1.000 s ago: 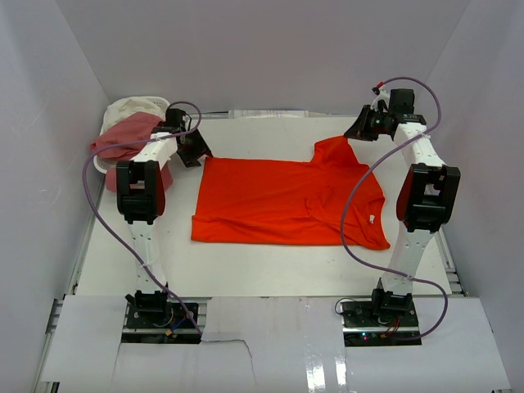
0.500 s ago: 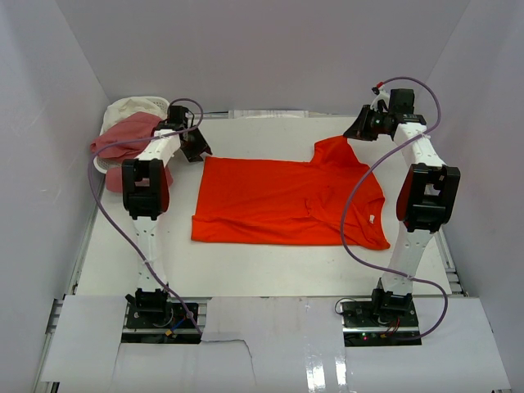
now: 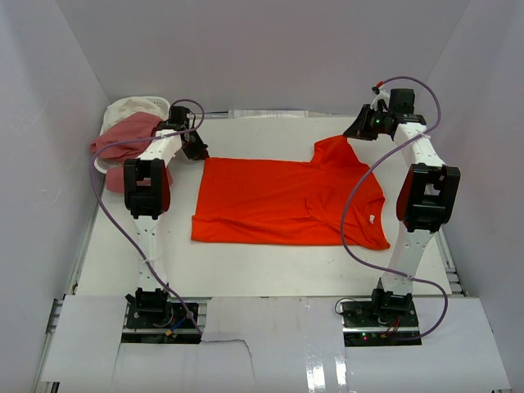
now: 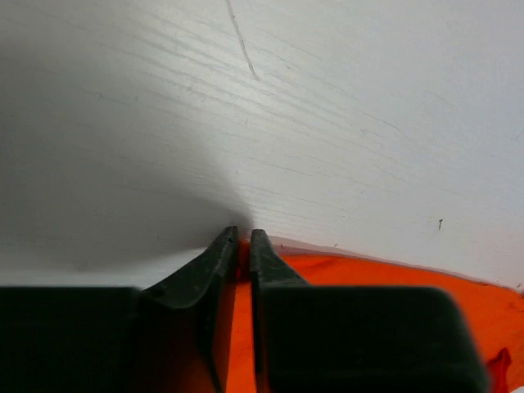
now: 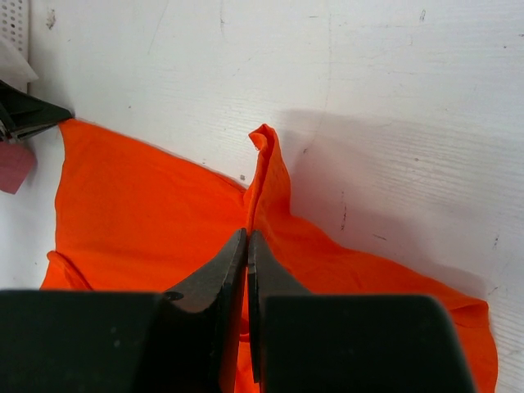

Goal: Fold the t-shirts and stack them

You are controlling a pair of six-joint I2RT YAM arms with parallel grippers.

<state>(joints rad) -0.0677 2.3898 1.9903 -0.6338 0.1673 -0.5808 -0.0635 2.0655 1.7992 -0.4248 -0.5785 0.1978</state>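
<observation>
The orange-red t-shirt [image 3: 286, 201] lies spread flat in the middle of the table. My left gripper [image 3: 198, 152] is down at its far left corner, and in the left wrist view the jaws [image 4: 243, 242] pinch a thin strip of the orange hem [image 4: 360, 274]. My right gripper [image 3: 354, 131] is shut on a raised fold of the same shirt at its far right; the fold [image 5: 266, 160] stands up in front of the closed fingertips [image 5: 246, 237]. The dusty pink t-shirt [image 3: 123, 135] and the cream-white t-shirt [image 3: 135, 106] are heaped at the far left.
A small white basket [image 3: 100, 165] holds the pink and cream shirts in the far left corner, close to the left arm's elbow. White walls enclose the table on three sides. A white label [image 3: 373, 219] shows on the orange shirt's right side.
My left gripper has shifted slightly toward the shirt's far left corner and its jaws have closed on the hem. The right arm and the shirt have not moved.
</observation>
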